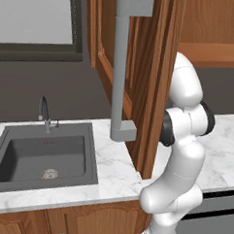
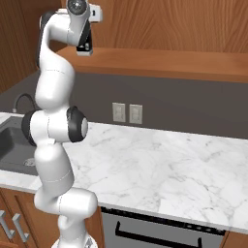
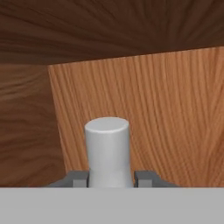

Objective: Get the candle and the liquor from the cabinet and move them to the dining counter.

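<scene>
Step in hand: taking an item out of the open cabinet. In the hand view the pincer is around a pale, round-topped cylinder, one finger on either side, with the wooden cabinet interior directly behind. In the left base view the door stands ajar above the marble counter beside the sink. This is the candle or the liquor; the other cannot be seen. Next move, in my judgement: draw the item out of the cabinet, then carry it to the dining counter.

Soft even light, slightly blurry.
</scene>
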